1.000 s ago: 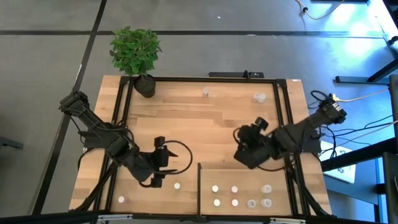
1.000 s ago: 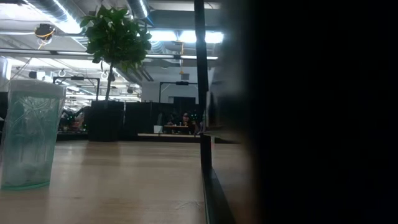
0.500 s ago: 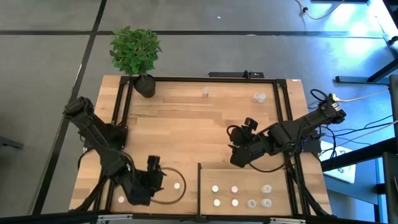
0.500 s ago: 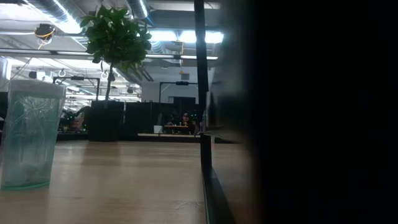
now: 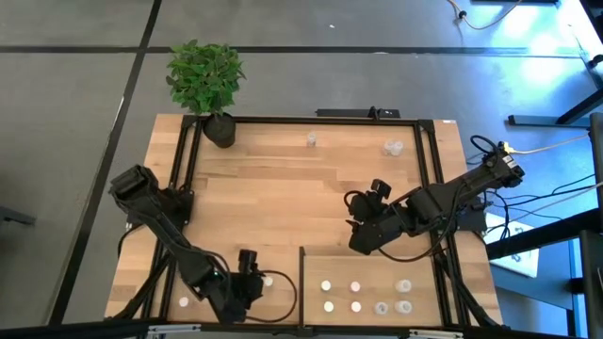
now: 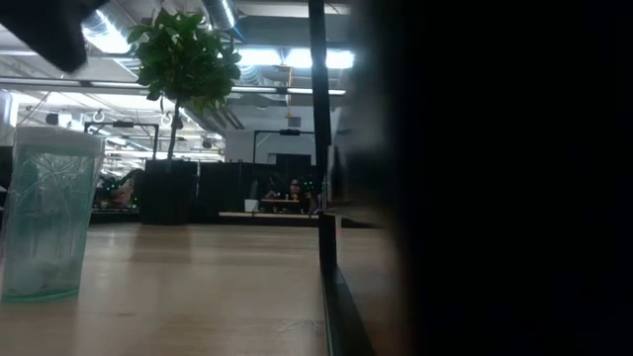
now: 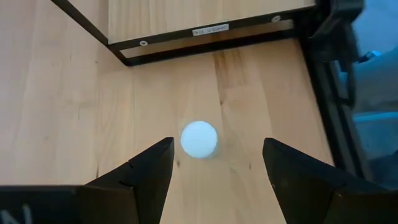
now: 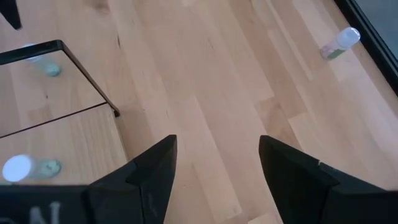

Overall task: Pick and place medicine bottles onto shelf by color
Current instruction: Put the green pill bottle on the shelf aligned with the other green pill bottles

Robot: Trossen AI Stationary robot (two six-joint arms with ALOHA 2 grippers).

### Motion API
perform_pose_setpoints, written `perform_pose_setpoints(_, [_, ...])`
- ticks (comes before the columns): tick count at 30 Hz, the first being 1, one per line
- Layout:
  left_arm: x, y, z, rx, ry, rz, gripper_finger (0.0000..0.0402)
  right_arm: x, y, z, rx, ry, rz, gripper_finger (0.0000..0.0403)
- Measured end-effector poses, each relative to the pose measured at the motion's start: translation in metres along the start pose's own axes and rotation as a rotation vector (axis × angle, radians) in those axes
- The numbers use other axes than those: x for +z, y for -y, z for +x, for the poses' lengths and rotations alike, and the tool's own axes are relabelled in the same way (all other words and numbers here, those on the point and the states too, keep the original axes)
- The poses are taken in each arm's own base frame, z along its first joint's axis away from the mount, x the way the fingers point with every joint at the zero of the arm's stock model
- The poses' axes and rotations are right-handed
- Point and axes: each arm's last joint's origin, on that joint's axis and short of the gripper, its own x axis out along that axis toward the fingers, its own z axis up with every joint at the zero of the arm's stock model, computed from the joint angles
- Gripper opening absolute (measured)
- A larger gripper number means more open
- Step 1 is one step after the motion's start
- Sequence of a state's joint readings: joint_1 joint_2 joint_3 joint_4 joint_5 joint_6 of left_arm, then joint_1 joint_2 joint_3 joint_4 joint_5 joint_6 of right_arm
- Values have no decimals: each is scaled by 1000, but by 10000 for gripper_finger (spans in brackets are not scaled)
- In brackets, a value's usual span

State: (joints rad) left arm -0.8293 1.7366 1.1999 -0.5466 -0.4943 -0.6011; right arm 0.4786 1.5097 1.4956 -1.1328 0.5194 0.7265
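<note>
The planked surface [image 5: 283, 179] stands on grey floor, a potted plant [image 5: 207, 80] at its far corner. Since a second ago the left tool [image 5: 252, 280], spread, has moved nearer the shelf [image 5: 367, 268], over an upright white-capped bottle [image 7: 199, 138]; right tool [image 5: 361, 212] spread, hovering

Bottle: a translucent grey-green ribbed plastic medicine bottle [image 6: 47, 213] stands upright on the wooden tabletop, close to the camera.
Tabletop: pale planked wood [image 6: 198, 287], running level toward the far edge.
Frame post: a thin black upright bar [image 6: 318, 119] rises from a black edge strip on the tabletop.
Blocked area: a dark blurred mass [image 6: 514, 178] hides that whole side.
Corner: a dark blurred shape [image 6: 45, 30] hangs overhead.
Plant: a leafy green potted plant [image 6: 185, 59] at the far edge.
Room: ceiling lights, dark partitions, a seated person [image 6: 294, 190] far back.
</note>
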Motion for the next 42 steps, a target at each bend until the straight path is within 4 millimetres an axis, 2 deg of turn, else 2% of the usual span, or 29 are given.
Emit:
perform_pose_setpoints(9, [-2, 3, 25, 20, -11, -36, 240, 0, 0, 0, 0, 0, -22, 229])
perform_pose_setpoints(21, [-2, 2, 31, 45, -1, -44, 240, -1, -1, -1, 3, -1, -35, 229])
perform_pose_setpoints(37, [-17, 4, 62, 123, -62, -80, 240, -11, -13, -9, 42, 9, -78, 229])
perform_pose_setpoints(42, [-18, 5, 64, 124, -63, -82, 240, -11, -14, -10, 46, 12, -76, 229])
